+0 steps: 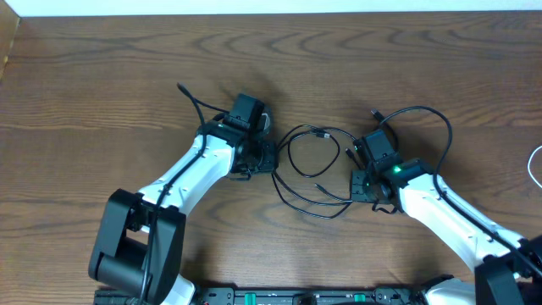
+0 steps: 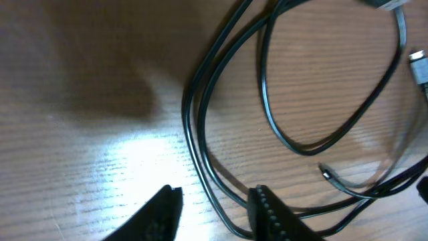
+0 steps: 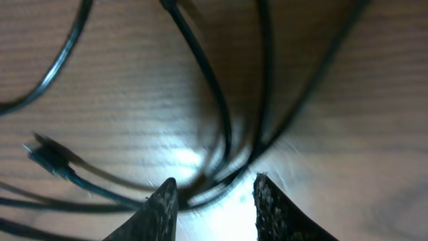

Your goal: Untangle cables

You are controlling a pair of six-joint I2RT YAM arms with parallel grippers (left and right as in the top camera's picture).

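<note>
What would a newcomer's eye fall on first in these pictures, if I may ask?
The black cable lies in overlapping loops at the middle of the wooden table. The left gripper and the right gripper flank the tangle low over the wood, each open, the right one with strands running between its fingers. A thin white cable curves at the far right edge, apart from the tangle.
</note>
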